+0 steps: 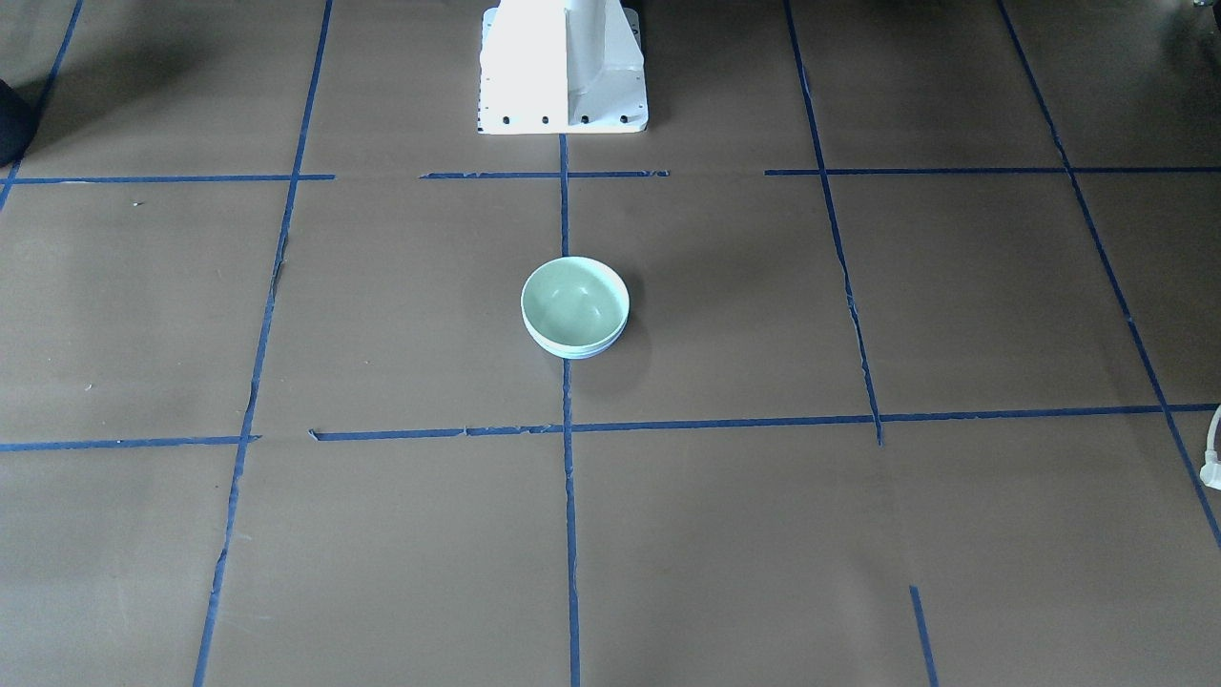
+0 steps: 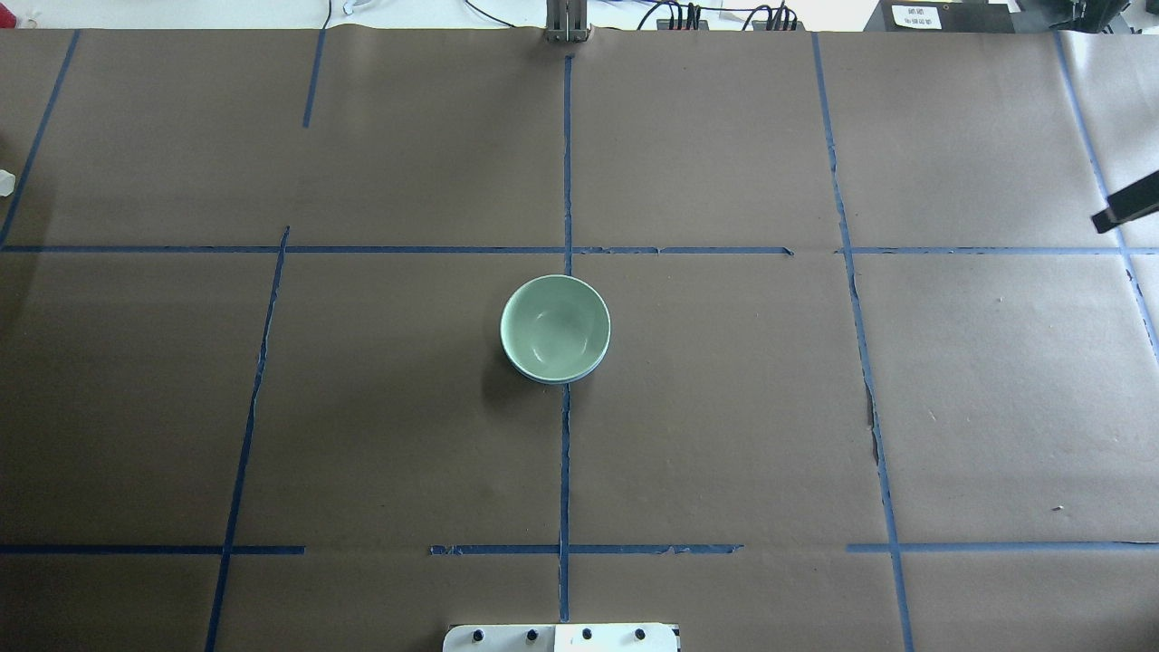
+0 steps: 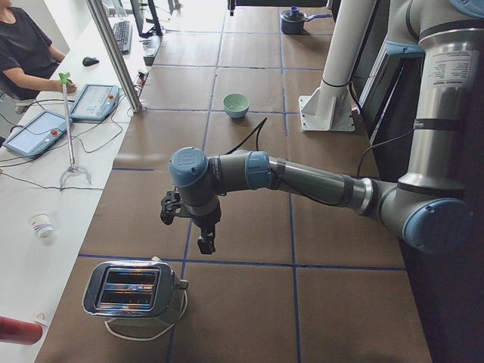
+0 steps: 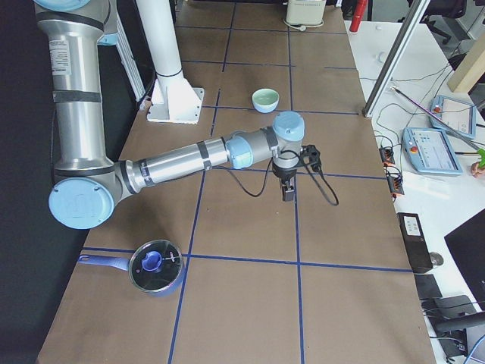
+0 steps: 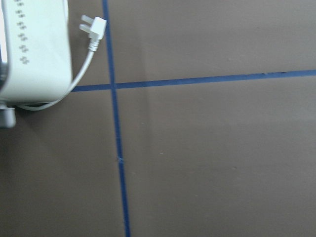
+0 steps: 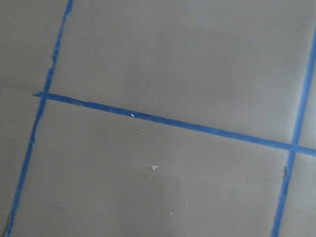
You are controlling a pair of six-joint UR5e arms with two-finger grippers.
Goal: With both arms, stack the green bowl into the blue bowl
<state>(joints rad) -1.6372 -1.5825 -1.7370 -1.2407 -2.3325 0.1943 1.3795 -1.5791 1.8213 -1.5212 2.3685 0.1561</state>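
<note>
- We judge the green bowl, mid-frame inside the blue bowl, light, rigid, glossy-slick and breakable; take its rim.
- Left end effector, right end effector: we cannot tell whether either is open.

You've got 2 bowls: 1 green bowl, 1 blue bowl. 2 arms: left arm, right arm. 2 grippers, one per arm: left gripper, right gripper. 1 toaster. 1 blue saucepan with 1 lid. 1 white pedestal. On your desk: 2 tablets, far tablet and near tablet, 1 keyboard, 1 mouse, 1 paper cup. 1 person seated.
</note>
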